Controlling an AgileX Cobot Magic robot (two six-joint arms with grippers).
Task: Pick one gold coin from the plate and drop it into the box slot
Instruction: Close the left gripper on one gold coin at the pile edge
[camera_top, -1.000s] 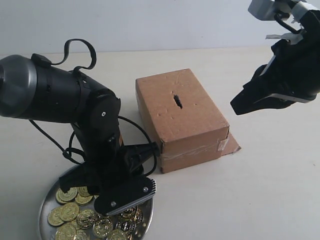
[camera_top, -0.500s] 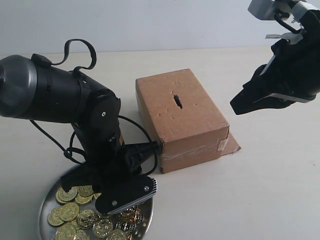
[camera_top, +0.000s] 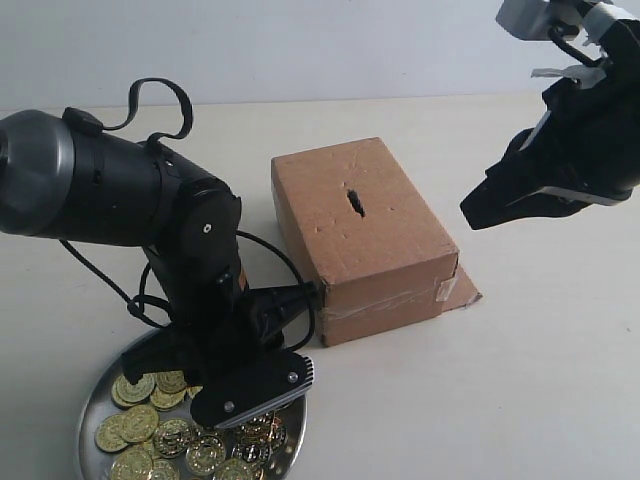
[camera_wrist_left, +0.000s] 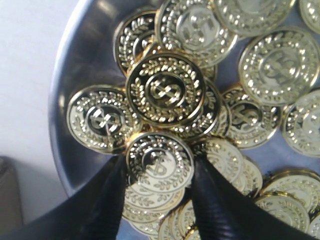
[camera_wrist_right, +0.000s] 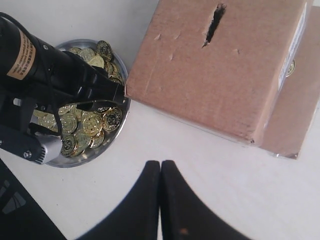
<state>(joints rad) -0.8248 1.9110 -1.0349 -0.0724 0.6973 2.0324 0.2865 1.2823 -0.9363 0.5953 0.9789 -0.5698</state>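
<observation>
Currently at pick step: left gripper (camera_wrist_left: 160, 172) is down in the plate (camera_wrist_left: 75, 65), clenched on one gold coin (camera_wrist_left: 159, 160) by its edges, apparently not lifted. Right gripper (camera_wrist_right: 160, 172) clenched, empty, nr box (camera_top: 380, 260). Next you must lift clear, carry over, align coin edge w/ box slot (camera_top: 354, 201).

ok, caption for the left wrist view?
Left gripper pinching one gold coin by its edges in the coin-filled silver plate.

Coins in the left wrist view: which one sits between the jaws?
The coin lying topmost with a black jaw against each edge; all the others lie under it or beyond the jaw tips.
</observation>
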